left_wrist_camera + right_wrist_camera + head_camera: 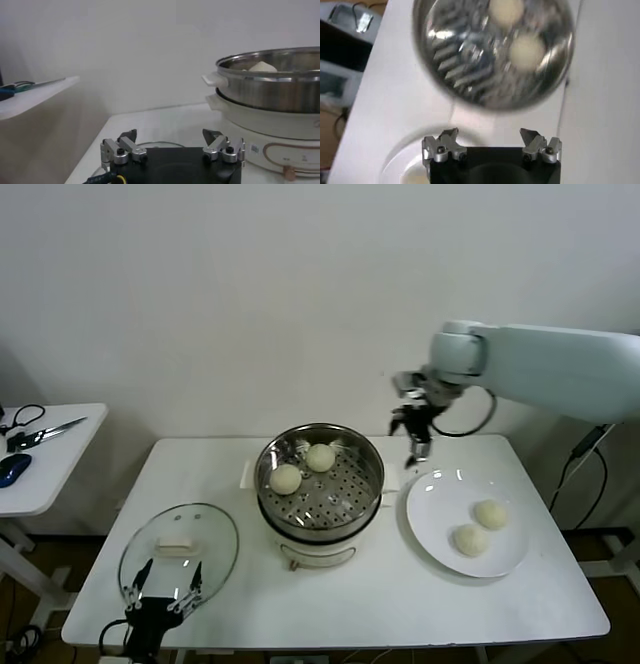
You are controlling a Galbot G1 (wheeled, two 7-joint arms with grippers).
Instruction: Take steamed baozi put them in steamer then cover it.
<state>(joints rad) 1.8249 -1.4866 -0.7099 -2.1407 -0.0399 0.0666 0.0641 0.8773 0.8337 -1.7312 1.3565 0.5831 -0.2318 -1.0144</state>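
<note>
Left end effector [165,584] open over cover [180,544].

steamer [320,484]: shiny polished steel pot with a perforated steel tray, set on a smooth cream plastic base
steamed baozi [286,478]: smooth, matt off-white dough
cover [179,550]: clear glossy glass, rimmed in metal, with a cream plastic knob
plate [436,514]: glossy white, smooth
table [400,594]: smooth matt white top
left gripper [172,146]: bare metal fingers on a black matt body
right gripper [491,144]: the same metal and black finish
</note>
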